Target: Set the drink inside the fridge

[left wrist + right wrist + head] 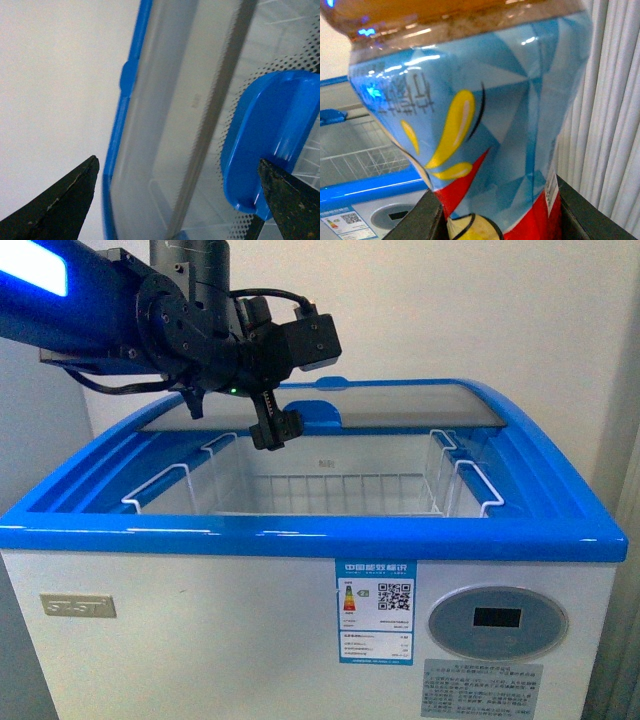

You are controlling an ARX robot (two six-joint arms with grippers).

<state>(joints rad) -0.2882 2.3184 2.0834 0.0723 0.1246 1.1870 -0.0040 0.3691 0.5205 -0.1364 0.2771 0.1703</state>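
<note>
A plain white wall (480, 310) is seen behind the fridge (200, 640), whose glass lid (420, 405) lies over its rear part, with the wire basket (320, 490) uncovered inside. The left tool (272, 432) is held above the fridge opening, just beside the lid's blue handle (270, 140), spread wide and empty. The drink (470, 115) is pinched by the right tool (500, 222), outside the fridge, off its front.

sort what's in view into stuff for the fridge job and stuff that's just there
For the job: drink, held in the right claw; fridge, lid open; basket inside it; left claw, open above the fridge.
Just there: curtain; wall; sticker on the fridge front.
</note>
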